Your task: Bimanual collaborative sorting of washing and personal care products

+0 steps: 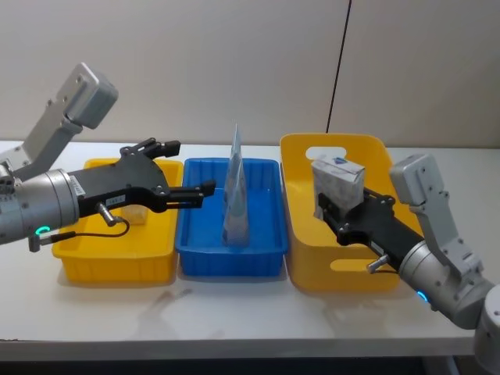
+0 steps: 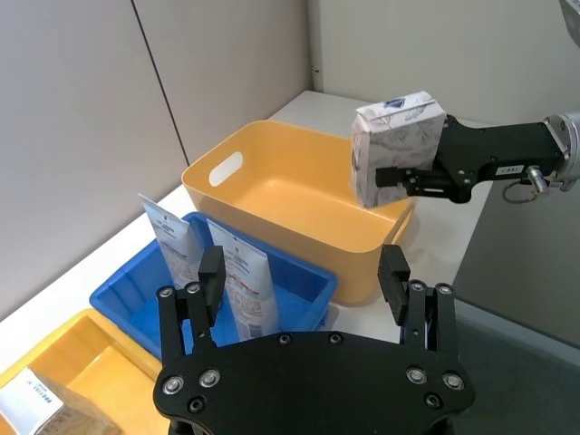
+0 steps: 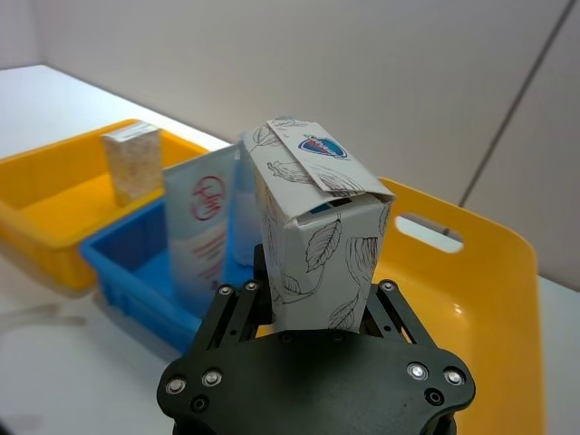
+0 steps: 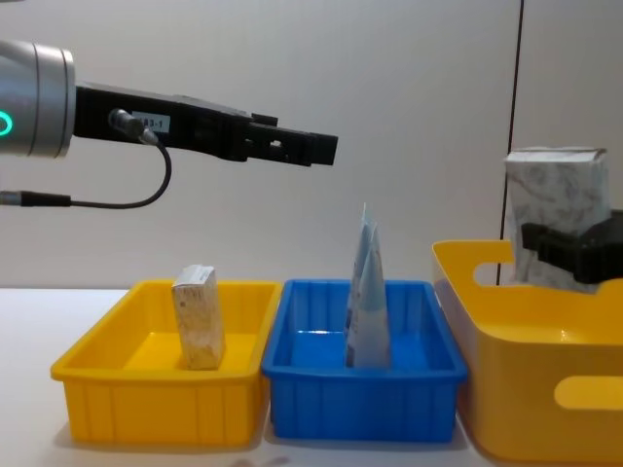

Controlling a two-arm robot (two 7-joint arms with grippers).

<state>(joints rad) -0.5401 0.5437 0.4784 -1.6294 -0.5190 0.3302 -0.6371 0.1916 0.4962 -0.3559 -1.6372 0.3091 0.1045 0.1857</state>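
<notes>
My right gripper (image 1: 331, 205) is shut on a boxy grey-white pack with a leaf print (image 1: 338, 180), held upright above the large yellow bin (image 1: 301, 234); the same pack (image 3: 313, 237) fills the space between its fingers. Two pale blue tapering pouches (image 2: 243, 272) stand upright in the blue bin (image 1: 195, 258). A small beige block pack (image 4: 198, 316) stands in the low yellow bin (image 4: 146, 394). My left gripper (image 1: 189, 166) hangs open and empty over the border between the low yellow bin and the blue bin, well above them (image 4: 311, 148).
The three bins stand side by side on a white table (image 1: 234, 320), with the large handled yellow bin (image 4: 526, 375) at the right. A plain wall rises close behind them. Bare table lies in front of the bins.
</notes>
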